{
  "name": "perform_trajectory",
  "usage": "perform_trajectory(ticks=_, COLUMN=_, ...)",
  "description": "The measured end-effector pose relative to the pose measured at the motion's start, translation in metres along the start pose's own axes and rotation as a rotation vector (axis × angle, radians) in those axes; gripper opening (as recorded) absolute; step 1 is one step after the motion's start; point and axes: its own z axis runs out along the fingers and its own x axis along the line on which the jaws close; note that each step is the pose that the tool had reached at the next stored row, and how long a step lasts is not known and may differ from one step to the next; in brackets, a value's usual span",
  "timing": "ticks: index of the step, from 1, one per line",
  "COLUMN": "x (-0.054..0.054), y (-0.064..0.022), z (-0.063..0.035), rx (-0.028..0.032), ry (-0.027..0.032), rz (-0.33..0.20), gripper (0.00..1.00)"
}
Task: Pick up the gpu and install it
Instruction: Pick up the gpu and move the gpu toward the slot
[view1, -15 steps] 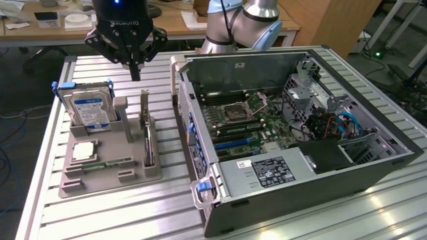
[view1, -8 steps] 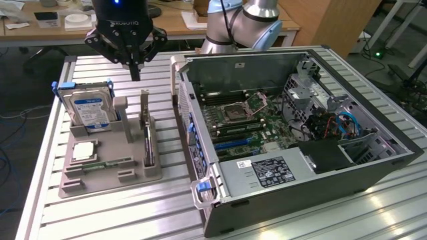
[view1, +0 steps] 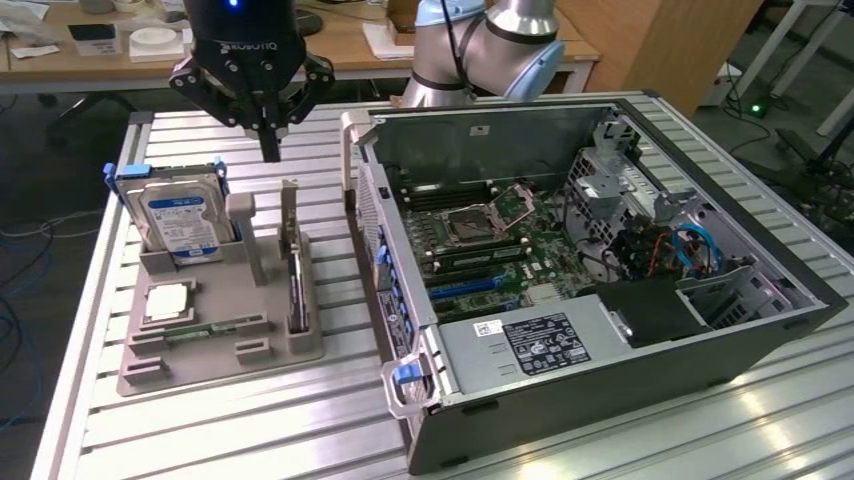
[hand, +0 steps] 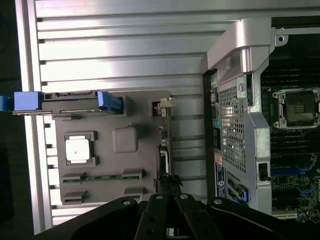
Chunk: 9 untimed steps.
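**Gpu not lifted yet; end effector closed and empty above it**

At the exterior view's left, a hard drive (view1: 180, 225) stands in a grey holder (view1: 187, 370) on the table (view1: 267, 430). A processor chip (view1: 167, 300) lies flat and a memory stick (view1: 214, 328) stands on its long edge in the same holder.

Next comes the gpu (view1: 291, 262). It stands on its long edge in a slot of the holder, on the side nearer to the computer case (view1: 667, 390). The end effector (view1: 271, 148) hangs above the far end of the gpu and is clearly apart from it. Its fingers are pressed together and hold nothing.

At the right, the case lies open with the motherboard (view1: 487, 235) exposed, and I see no card seated there. I judge that no step is done: gripping, carrying and seating are all left.

The gpu shows edge-on in both views, so its cooler face is hidden and its metal bracket is hard to make out. The target slot is difficult to tell among the dark and blue connectors. In the wrist view the dark body of the end effector covers one end of the gpu, and the case is cut off.
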Motion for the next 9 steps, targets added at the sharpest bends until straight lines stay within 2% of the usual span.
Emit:
perform_trajectory(ticks=2, x=0.0000, y=0.0000, z=0.0000, rx=0.0000, ry=0.0000, rz=0.000, gripper=0.16)
perform_trajectory(ticks=4, x=0.0000, y=0.0000, z=0.0000, rx=0.0000, ry=0.0000, rz=0.000, gripper=0.16)
perform_trajectory(ticks=9, x=0.0000, y=0.0000, z=0.0000, rx=0.0000, ry=0.0000, rz=0.000, gripper=0.47)
